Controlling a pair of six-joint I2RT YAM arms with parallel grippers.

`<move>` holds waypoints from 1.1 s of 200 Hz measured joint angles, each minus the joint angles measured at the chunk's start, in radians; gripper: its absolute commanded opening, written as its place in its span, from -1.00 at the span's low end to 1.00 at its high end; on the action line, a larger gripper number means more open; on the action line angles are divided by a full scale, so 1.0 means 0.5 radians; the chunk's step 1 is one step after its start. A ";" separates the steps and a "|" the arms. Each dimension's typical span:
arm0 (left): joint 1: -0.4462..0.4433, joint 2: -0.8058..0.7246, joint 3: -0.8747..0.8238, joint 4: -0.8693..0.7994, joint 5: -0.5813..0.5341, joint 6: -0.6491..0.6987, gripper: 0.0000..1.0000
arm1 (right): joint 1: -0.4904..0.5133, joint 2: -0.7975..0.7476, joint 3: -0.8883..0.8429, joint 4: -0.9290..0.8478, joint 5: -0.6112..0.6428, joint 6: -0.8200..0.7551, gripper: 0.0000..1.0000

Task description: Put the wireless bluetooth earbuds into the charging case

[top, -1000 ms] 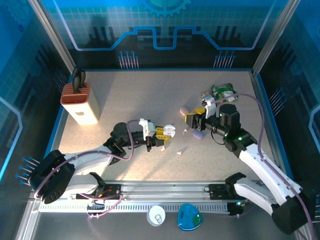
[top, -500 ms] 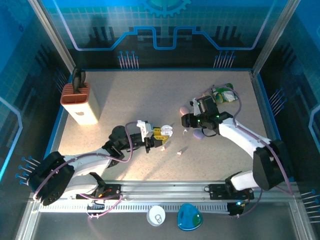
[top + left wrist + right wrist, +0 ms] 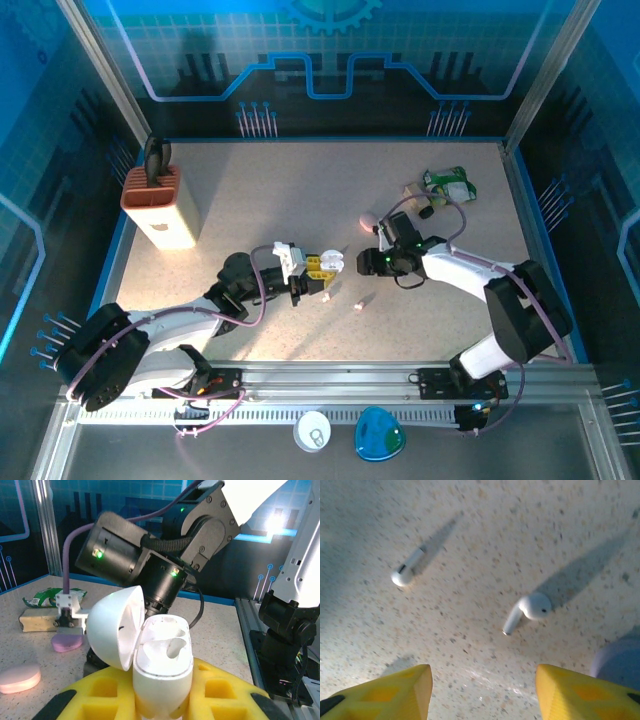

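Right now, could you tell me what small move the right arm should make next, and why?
Probably lower the open right gripper over the nearer white earbud and close: it lies loose below, while the white case stands open, sockets empty.

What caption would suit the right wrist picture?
Right gripper, fingers open, poised over two white earbuds lying apart on the speckled table.

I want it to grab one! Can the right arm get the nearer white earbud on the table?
Probably yes. The right gripper is open above the table, and the nearer earbud lies alone on bare tabletop just ahead of its fingers, with nothing over it. The other earbud lies well apart.
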 measured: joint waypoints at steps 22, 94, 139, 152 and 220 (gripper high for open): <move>0.000 0.000 0.000 -0.001 0.001 0.001 -1.00 | -0.001 0.008 -0.040 0.005 0.004 0.019 0.16; 0.000 -0.035 -0.005 -0.009 -0.002 0.022 -1.00 | -0.065 0.011 -0.047 -0.015 0.164 0.013 0.16; 0.001 -0.060 -0.008 -0.012 -0.019 0.053 -1.00 | -0.075 0.074 0.069 -0.118 0.301 -0.003 0.16; 0.002 -0.060 -0.008 -0.014 -0.024 0.060 -1.00 | -0.068 0.096 0.110 -0.124 0.318 -0.005 0.16; 0.004 -0.060 -0.017 -0.031 -0.056 0.096 -1.00 | 0.043 0.362 0.453 -0.224 0.439 -0.079 0.07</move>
